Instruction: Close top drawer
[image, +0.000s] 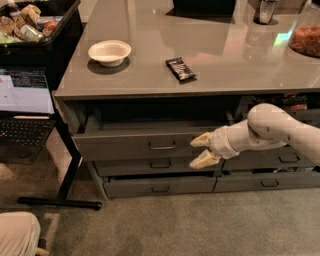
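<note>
My gripper (198, 150) sits at the right part of the top drawer (125, 146) front, just right of its bar pull (161, 146). The fingers (201, 140) are spread moderately apart, one above the other, and grasp nothing. I cannot tell whether they contact the front. The lower finger overlaps the front's bottom edge, above the second drawer (145, 167). The top drawer stands partly pulled out beneath the counter (150, 75), interior exposed.
</note>
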